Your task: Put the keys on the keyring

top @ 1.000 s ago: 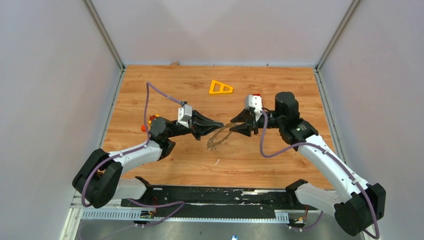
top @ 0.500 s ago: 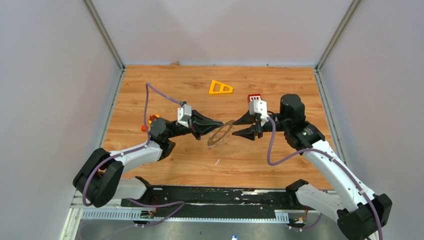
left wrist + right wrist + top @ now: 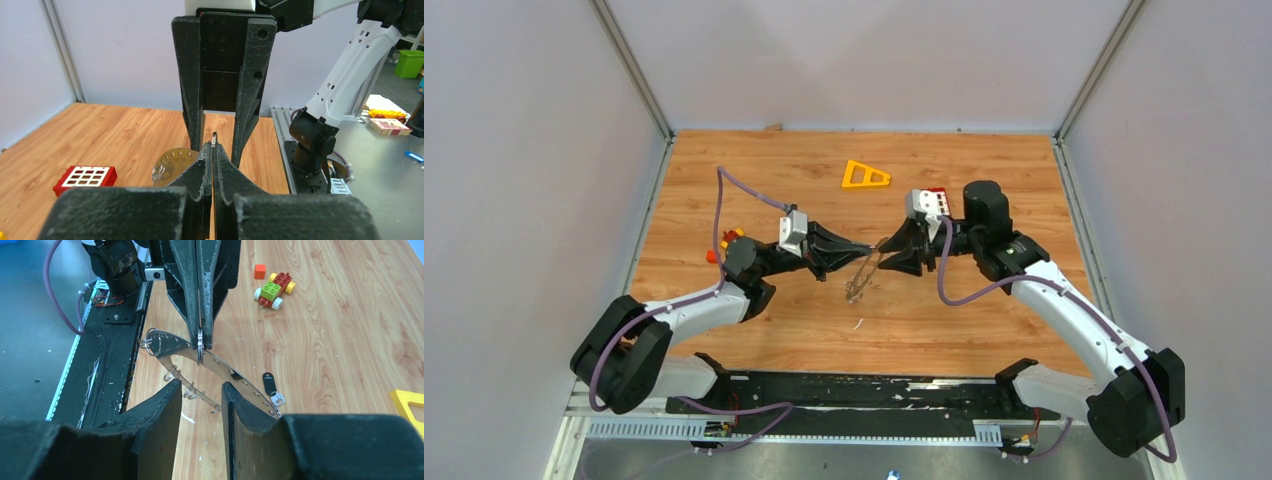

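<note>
The left gripper [image 3: 213,146] is seen pressed shut, its two black fingertips clamped on the rim of the keyring [image 3: 222,368], a large flat grey ring with small holes along its band. The ring is held off the table, tilted, with most of it below those tips. The right gripper [image 3: 201,386] is pointed head-on at the left one. Its fingers are held apart, one on each side of the left fingertips, and the lower arc of the ring is seen in the gap between them. Whether either right finger touches the ring cannot be told. The key [image 3: 270,384], a tiny black-headed piece with a short silvery part, is left lying on the table ahead of the right gripper and off to the right in its wrist view, gripped by neither tool.

Compared with half a second ago, the right gripper is brought in closer to the left gripper. The ring, then shown broad-face to the overhead camera, is now turned nearly edge-on. The left arm's pose is unchanged.

The table [image 3: 754,170] is made of light wood-grain board and is enclosed by pale grey walls [image 3: 864,60]. An orange triangular frame [image 3: 865,176] is set beyond the two grippers. A red keypad block [image 3: 85,179] is placed beside the right wrist, and a small brick toy car [image 3: 272,287] lies near the left arm.
</note>
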Controlling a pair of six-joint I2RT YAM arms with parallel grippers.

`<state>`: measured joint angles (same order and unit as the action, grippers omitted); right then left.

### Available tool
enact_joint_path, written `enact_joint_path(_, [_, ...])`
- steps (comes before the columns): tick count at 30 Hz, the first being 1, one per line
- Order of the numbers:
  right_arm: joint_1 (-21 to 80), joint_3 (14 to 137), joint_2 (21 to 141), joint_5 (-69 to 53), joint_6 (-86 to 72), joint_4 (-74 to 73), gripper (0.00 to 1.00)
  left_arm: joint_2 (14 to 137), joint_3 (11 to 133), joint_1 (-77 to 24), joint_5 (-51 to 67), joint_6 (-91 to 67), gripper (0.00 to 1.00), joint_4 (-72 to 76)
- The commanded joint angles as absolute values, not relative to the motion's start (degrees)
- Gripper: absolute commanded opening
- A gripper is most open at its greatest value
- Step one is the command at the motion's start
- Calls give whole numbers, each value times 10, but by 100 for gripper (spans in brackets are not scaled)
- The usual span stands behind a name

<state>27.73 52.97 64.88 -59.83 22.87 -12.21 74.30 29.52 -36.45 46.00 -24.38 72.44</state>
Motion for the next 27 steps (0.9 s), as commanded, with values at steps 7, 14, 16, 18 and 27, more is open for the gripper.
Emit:
enact_joint_path(7, [295, 557, 646, -623, 205, -84, 33, 749, 294, -374, 452, -235, 0, 758])
enact_joint_path(14, [297, 556, 642, -617, 199, -78, 23, 752, 294, -377, 450, -229, 0, 755])
enact_joint_path(16, [297, 554, 642, -614, 199, -77, 18, 752, 294, -378, 451, -227, 0, 753])
enact_joint_path(18, [297, 554, 642, -612, 198, -75, 15, 752, 294, -378, 451, -224, 0, 750])
enact_joint_path(27, [299, 554, 638, -603, 196, -72, 13, 756, 294, -379, 450, -222, 0, 750])
